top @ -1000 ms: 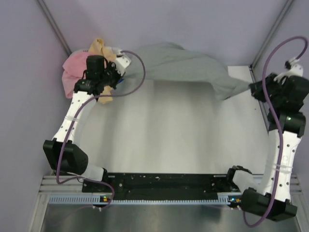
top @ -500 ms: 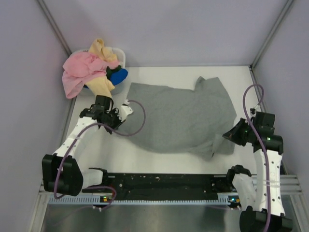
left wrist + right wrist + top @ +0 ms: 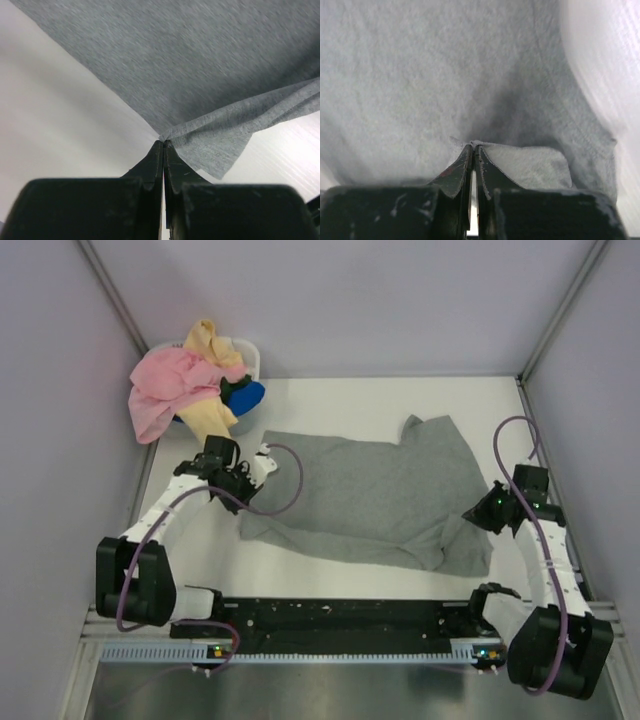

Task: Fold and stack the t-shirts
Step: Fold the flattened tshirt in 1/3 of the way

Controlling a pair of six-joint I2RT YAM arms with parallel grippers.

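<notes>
A heather grey t-shirt point(image 3: 365, 495) lies spread across the middle of the white table. My left gripper point(image 3: 252, 480) is shut on its left edge; the left wrist view shows the jaws point(image 3: 163, 143) pinching a corner of the grey cloth point(image 3: 200, 75). My right gripper point(image 3: 478, 516) is shut on the shirt's right edge; the right wrist view shows the jaws point(image 3: 473, 145) closed on a fold of grey cloth point(image 3: 420, 90). Pink point(image 3: 165, 385), pale yellow point(image 3: 208, 405) and blue point(image 3: 245, 395) t-shirts are heaped at the back left.
A small white basket point(image 3: 248, 355) holds the heap of shirts in the back left corner. Grey walls stand on the left, back and right. A black rail point(image 3: 340, 620) with the arm bases runs along the near edge.
Both grippers have lowered the grey shirt onto the table. It now lies flatter and spread wider between the two grippers.
</notes>
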